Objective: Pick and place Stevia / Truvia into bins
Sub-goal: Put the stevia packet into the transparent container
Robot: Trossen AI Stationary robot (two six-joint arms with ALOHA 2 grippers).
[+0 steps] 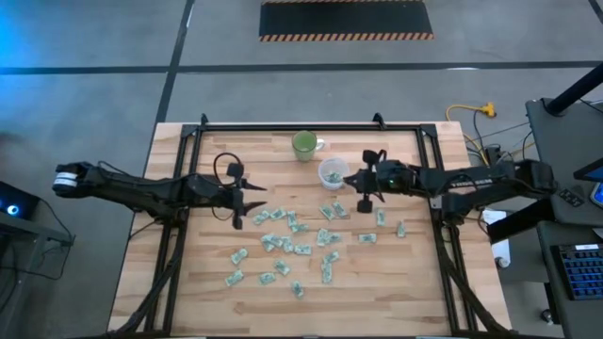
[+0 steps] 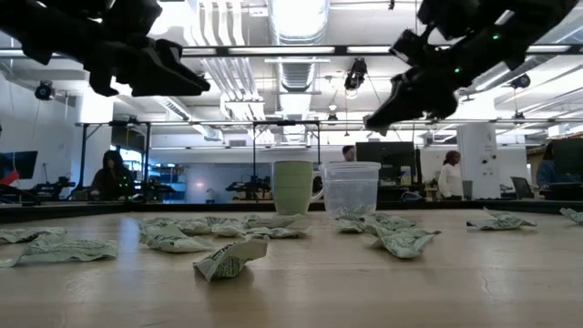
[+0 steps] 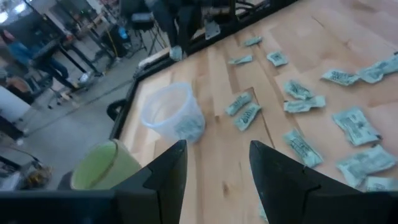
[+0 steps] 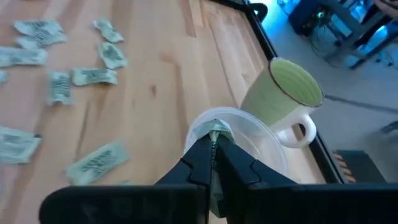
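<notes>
While most of the little green and white packets (image 1: 283,243) lie spread over the tabletop (image 1: 188,282), the job looks only just begun. The clear cup (image 1: 332,172) stands near the far side of the tabletop, just beside a green mug (image 1: 304,144). At least one packet seems to sit inside the cup, but I cannot count what is in there.

The right gripper (image 4: 213,144) hangs right over the cup. Its jaws are pressed tight together, with a thin packet edge (image 4: 216,130) nipped at their tips. That packet is not in the cup yet, so I think dropping it in comes next.

The left gripper (image 1: 241,198) waits above the tabletop on the left, near the packets. Its jaws stand apart and hold nothing.

Many packets are left to pick up, so there is lots more to do.
</notes>
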